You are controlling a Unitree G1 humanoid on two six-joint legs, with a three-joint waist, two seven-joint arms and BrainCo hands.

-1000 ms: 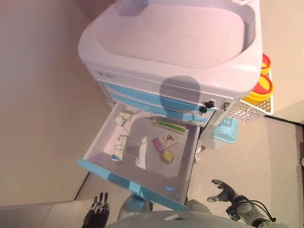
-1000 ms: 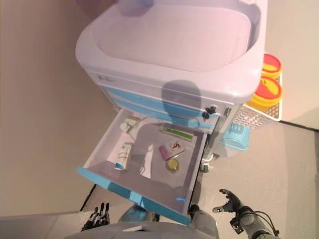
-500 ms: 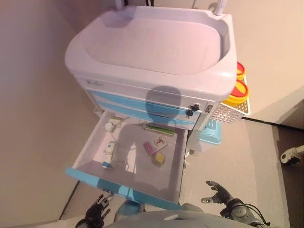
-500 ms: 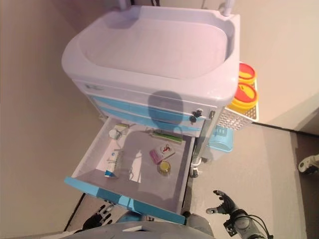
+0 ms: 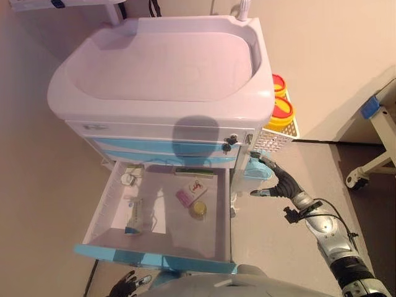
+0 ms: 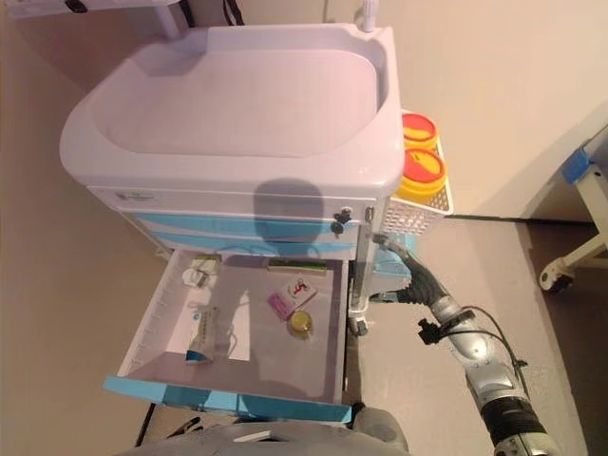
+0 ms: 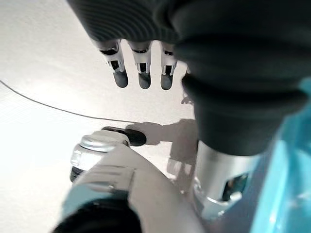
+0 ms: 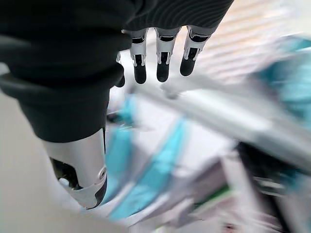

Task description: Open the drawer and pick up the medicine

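The bottom drawer [image 5: 154, 258] of the white and blue cart [image 5: 161, 62] stands pulled out. Inside lie a white tube [image 5: 135, 213], a pink box [image 5: 184, 197], a round yellow tin [image 5: 198, 210], a white card [image 5: 197, 186], a long green box [image 5: 193, 172] and a small white pack [image 5: 129, 179]. My right hand [image 5: 272, 176] hovers open to the right of the drawer, beside the cart's corner, holding nothing; its fingers [image 8: 163, 63] are straight. My left hand [image 5: 127, 286] hangs low below the drawer front, its fingers [image 7: 141, 73] straight over the floor.
A white basket [image 5: 275, 133] with two red-lidded yellow tubs [image 5: 281, 111] hangs on the cart's right side, with a light blue bin [image 5: 253, 170] under it. A wheeled frame [image 5: 371, 154] stands at the far right. A wall runs behind the cart.
The camera has shifted, so the whole cart sits further left. My right hand has risen from low by the drawer's front corner to the cart's right side. The left hand stays low.
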